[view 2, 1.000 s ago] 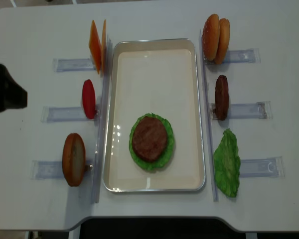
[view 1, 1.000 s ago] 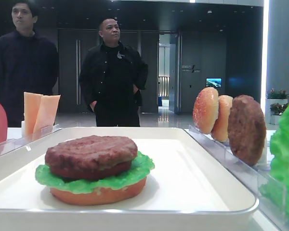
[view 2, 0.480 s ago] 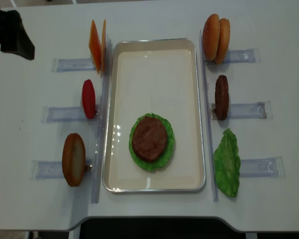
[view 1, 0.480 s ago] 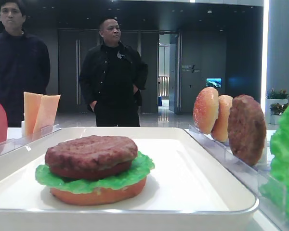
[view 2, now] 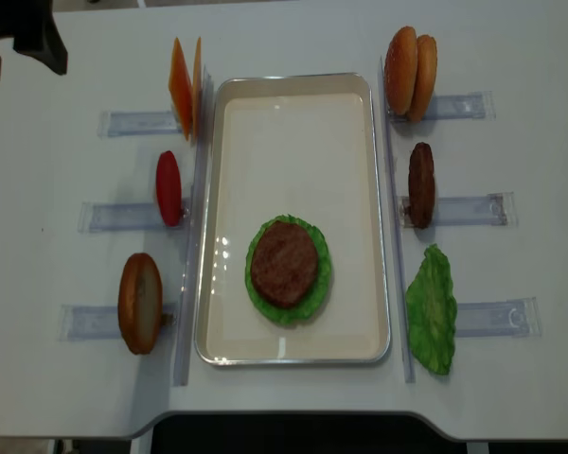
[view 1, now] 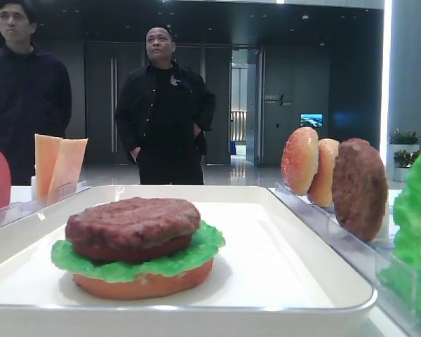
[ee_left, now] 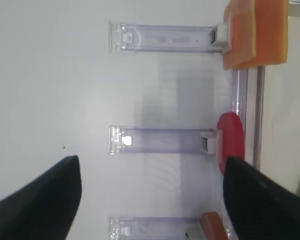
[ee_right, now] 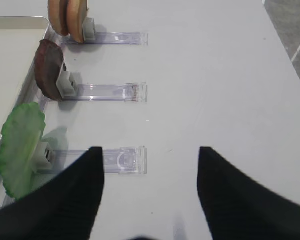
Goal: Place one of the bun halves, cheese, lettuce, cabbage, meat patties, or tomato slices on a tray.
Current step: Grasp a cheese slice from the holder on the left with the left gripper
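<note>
Overhead view: white desk (view 2: 293, 38) with the tray (view 2: 294, 87) at centre, long axis running away from the robot. On the tray's near half sits a stack: bun half (view 1: 144, 284) at the bottom, lettuce (view 2: 256, 284) above it, meat patty (view 2: 284, 262) on top. The far half of the tray is bare.

Left of the tray, clear holder rails (view 2: 137, 122) carry, from far to near: two cheese slices (view 2: 180, 87) standing on edge side by side, just beside the tray rim; one tomato slice (view 2: 168, 187) on edge; one bun half (view 2: 139, 303) on edge. Right of the tray, from far to near: two bun halves (view 2: 410, 72) on edge, touching each other; a second patty (view 2: 421, 184) on edge; a second lettuce leaf (view 2: 431, 308).

Left gripper (ee_left: 150, 190): its two dark fingers (ee_left: 37, 200) stand wide apart with nothing between them, above the desk by the outer end of the cheese rail, well clear of the cheese; in the overhead view part of the left arm shows at the far-left corner. Right gripper (ee_right: 150, 187): fingers (ee_right: 60, 200) likewise spread and empty, over bare desk beside the outer end of the lettuce rail.

Low side view: two men in dark clothes (view 1: 165, 105) stand behind the desk
</note>
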Available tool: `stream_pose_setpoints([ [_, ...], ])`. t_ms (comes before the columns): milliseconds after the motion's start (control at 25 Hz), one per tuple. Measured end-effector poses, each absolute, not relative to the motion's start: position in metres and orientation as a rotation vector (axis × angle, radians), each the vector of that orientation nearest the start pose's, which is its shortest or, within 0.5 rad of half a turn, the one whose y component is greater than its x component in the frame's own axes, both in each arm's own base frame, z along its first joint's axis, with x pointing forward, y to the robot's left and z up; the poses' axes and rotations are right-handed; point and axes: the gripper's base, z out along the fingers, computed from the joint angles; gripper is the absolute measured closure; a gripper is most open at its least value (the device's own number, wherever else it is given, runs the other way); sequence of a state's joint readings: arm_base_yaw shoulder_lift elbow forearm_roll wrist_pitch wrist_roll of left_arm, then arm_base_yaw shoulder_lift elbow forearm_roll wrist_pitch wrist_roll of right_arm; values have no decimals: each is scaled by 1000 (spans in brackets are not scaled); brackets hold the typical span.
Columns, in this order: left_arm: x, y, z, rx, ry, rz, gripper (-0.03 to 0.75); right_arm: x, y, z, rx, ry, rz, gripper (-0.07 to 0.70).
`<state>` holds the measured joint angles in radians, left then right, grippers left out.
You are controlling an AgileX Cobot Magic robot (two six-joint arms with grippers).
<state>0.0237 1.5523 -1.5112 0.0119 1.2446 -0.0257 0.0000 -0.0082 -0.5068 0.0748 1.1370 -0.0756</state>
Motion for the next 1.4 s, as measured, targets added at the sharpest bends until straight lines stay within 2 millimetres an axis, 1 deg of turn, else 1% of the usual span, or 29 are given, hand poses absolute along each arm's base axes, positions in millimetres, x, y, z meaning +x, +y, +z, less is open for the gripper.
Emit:
stream_pose_setpoints([
  [160, 336, 9, 348, -77, 2780, 14, 24, -10, 6, 273, -87, 2102, 45, 234],
  [440, 365, 11, 350, -75, 2751, 40, 24, -10, 6, 273, -87, 2102, 45, 234],
  [560, 379, 12, 342, -75, 2761, 41, 29, -10, 6, 273, -87, 2102, 45, 234],
  [800, 411, 12, 315, -75, 2801, 42, 123, -10, 6, 273, -87, 2102, 45, 234],
  [880, 422, 13, 311, -75, 2798, 42, 148, -10, 6, 273, -87, 2102, 45, 234],
  [1000, 435, 12, 310, -76, 2774, 31, 171, -10, 6, 273, -87, 2102, 45, 234],
  [1120, 446, 11, 310, -80, 2751, -3, 176, -10, 6, 273, -87, 2102, 45, 234],
  [1240, 453, 10, 305, -83, 2749, -20, 177, -10, 6, 273, -87, 2102, 45, 234],
  [1400, 456, 9, 298, -81, 2766, -22, 177, -10, 6, 273, -87, 2102, 45, 234],
])
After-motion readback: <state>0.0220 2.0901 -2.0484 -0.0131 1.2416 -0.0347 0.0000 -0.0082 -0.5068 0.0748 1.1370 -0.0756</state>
